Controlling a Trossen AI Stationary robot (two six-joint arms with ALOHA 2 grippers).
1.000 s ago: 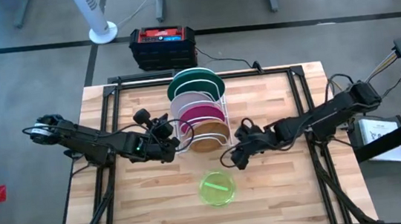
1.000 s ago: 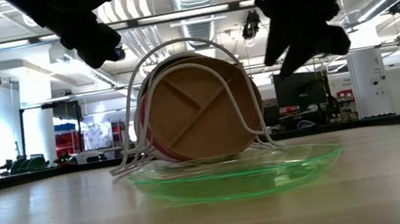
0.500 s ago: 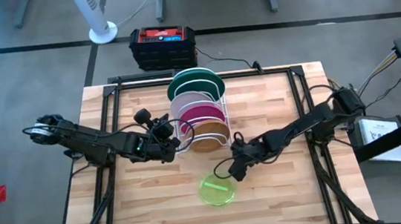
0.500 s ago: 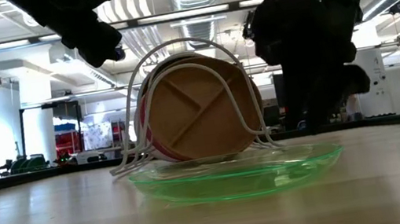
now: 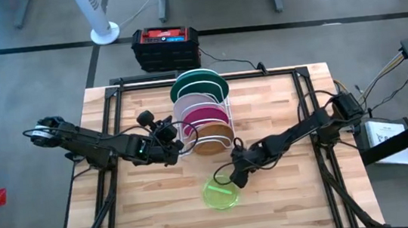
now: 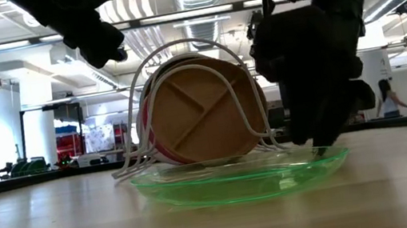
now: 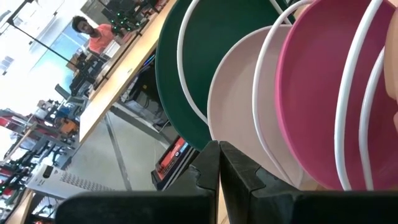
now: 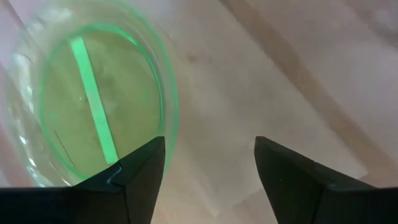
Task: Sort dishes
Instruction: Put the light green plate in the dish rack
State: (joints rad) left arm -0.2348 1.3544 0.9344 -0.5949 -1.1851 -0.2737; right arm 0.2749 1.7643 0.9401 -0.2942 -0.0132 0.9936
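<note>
now right gripper [image 5: 233,178] lower, spread wider over lime-green plate [image 5: 221,193] rim

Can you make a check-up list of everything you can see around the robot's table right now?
Surface: wooden table, plank top.
Job's things: dark green plate, white plate, pink plate and brown divided plate stand upright in the white wire rack; lime-green plate lies flat in front of it.
Clutter: nothing seen.
Grippers: right gripper open, low over the lime-green plate's rim; left gripper shut, beside the rack.
Cables: black cord from the red-and-black box behind the table.
Surroundings: white fan base, grey floor; person far behind.
</note>
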